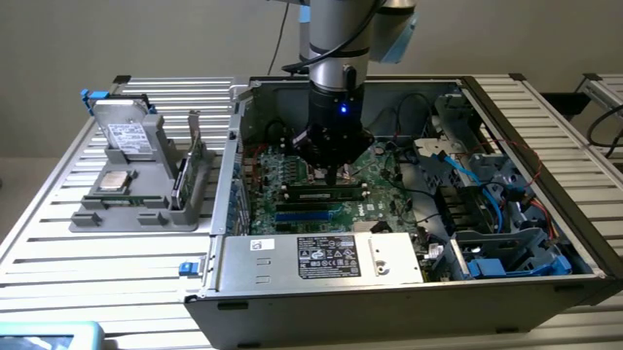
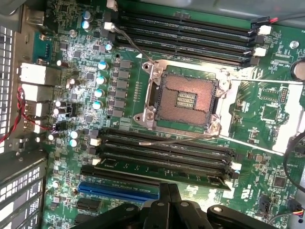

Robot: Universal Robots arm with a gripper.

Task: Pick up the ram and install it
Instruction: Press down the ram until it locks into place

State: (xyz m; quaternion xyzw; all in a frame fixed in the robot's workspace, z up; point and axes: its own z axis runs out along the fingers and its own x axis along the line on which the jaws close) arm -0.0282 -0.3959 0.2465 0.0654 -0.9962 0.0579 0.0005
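Observation:
The ram (image 1: pixel 326 195) (image 2: pixel 157 168) is a slim dark green stick sitting lengthwise in a black slot of the motherboard (image 2: pixel 119 86), inside the open computer case (image 1: pixel 292 292). My gripper (image 1: pixel 336 177) (image 2: pixel 165 188) points straight down over the middle of the stick. Its black fingers are shut together with nothing between them. The fingertips are at the ram's upper edge; I cannot tell whether they touch it.
An open processor socket (image 2: pixel 186 98) lies between two banks of black slots (image 2: pixel 186 33). A blue slot (image 2: pixel 119 192) runs beside the ram. A grey holder (image 1: pixel 127 211) with a processor chip (image 1: pixel 114 181) and expansion card (image 1: pixel 195 164) stands at the exterior view's left. Blue cables (image 1: pixel 467 175) crowd the case's right.

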